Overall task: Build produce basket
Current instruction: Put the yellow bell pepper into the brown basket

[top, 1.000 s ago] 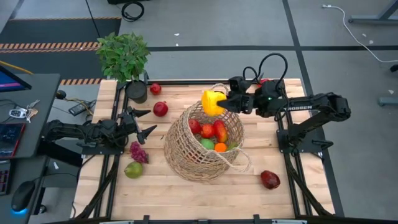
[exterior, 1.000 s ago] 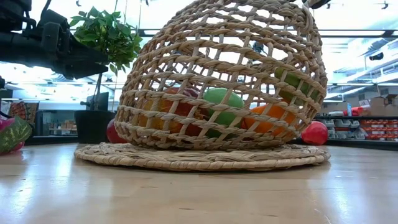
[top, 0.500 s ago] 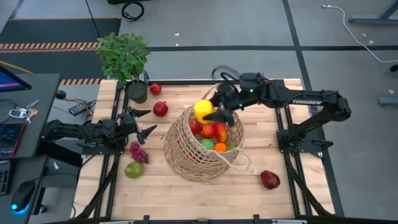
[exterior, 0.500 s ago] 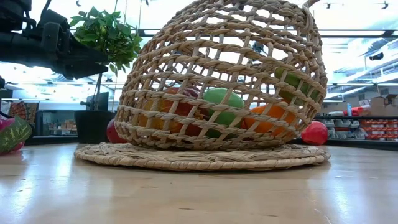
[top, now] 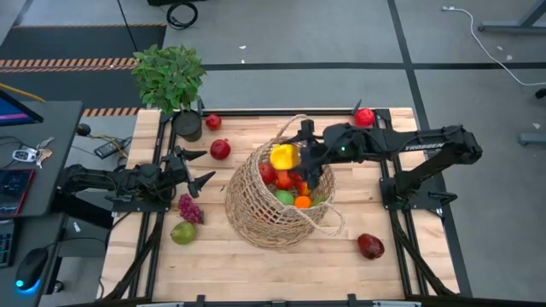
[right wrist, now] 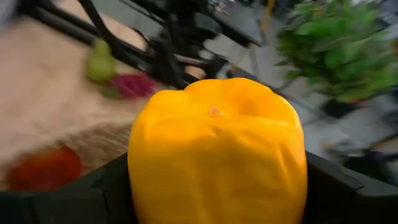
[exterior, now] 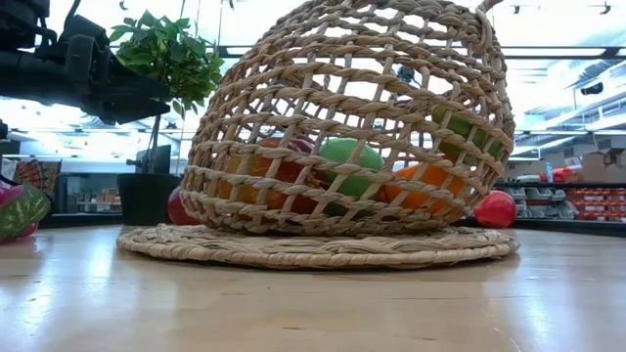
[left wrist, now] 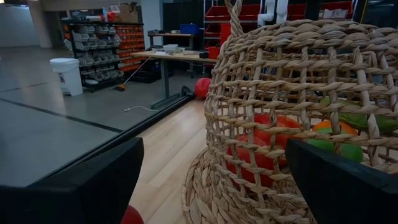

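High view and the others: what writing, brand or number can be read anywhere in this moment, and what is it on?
"TROSSEN": white letters on the right arm, legible in the high view only.
Storage bins on the shelves in the room, left wrist view: any labels are too small to read.
Low view and right wrist view: no readable text; the yellow pepper bears none.

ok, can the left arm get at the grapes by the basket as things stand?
Probably yes. The left gripper is open and empty, and the grapes lie on bare table just in front of it, beside the basket, with nothing between them. The right gripper, holding the yellow pepper, is over the basket.
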